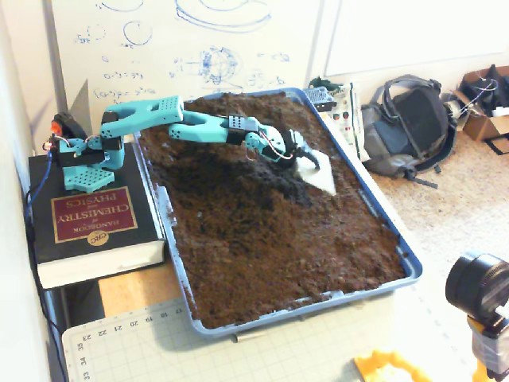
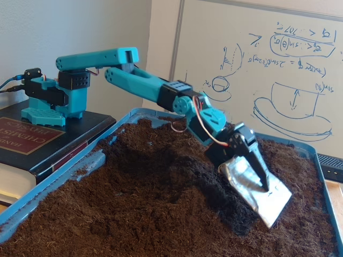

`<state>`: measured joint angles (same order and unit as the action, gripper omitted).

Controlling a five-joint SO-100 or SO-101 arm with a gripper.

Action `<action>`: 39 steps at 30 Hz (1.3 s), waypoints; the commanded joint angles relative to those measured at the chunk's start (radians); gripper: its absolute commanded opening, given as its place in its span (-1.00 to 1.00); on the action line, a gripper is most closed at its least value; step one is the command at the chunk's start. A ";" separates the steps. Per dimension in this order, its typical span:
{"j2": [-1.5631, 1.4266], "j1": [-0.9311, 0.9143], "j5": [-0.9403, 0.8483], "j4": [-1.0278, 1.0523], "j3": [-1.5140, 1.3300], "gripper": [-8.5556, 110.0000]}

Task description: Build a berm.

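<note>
While the arm is reaching low over the tray, these lines are setting out the scene:

Claw: the gripper (image 2: 256, 179) is clamping a flat silvery blade (image 2: 261, 197), the black finger (image 2: 256, 167) lying across its upper face.

Blade: it is angling down, its lower edge touching or just entering the soil (image 1: 270, 239) near the tray's right side in the higher fixed view.

Berm: the berm (image 2: 177, 160) is rising as a dark mound toward the back of the blue tray (image 1: 409, 267), beneath and beside the arm (image 1: 199, 123).

Handling: the soil is looking loose, light and crumbly, so it is likely slumping and spilling rather than holding steep faces.

Where to take hold: no pinching is suiting it; pushing or scooping with the blade's broad face from the flatter soil toward the mound's foot is seeming best.

Risk: grains may be sliding off the blade's sides.
</note>
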<state>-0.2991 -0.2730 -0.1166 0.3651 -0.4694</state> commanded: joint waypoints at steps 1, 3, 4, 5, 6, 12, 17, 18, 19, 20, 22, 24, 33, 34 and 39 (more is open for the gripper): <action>-0.054 -0.020 -0.011 0.078 0.041 -0.85; -0.051 -0.040 -0.026 0.130 0.040 -0.85; -0.046 -0.046 -0.028 0.160 0.040 -0.85; -0.038 -0.054 -0.028 0.187 0.040 -0.85; -0.038 -0.055 -0.029 0.215 0.040 -0.85; -0.029 -0.054 -0.032 0.377 0.040 -0.85; -0.025 -0.052 -0.094 0.495 0.040 -0.85; -0.025 -0.052 -0.123 0.514 0.040 -0.85; -0.025 -0.052 -0.155 0.531 0.040 -0.85; -0.023 -0.054 -0.186 0.548 0.040 -0.85; -0.023 -0.060 -0.230 0.575 0.040 -0.85; -0.028 -0.064 -0.256 0.597 0.040 -0.85; -0.034 -0.078 -0.268 0.672 0.040 -0.85; -0.034 -0.087 -0.268 0.681 0.040 -0.85; -0.035 -0.104 -0.270 0.721 0.040 -0.85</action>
<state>-0.3252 -0.3267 -0.3651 1.0002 -0.4264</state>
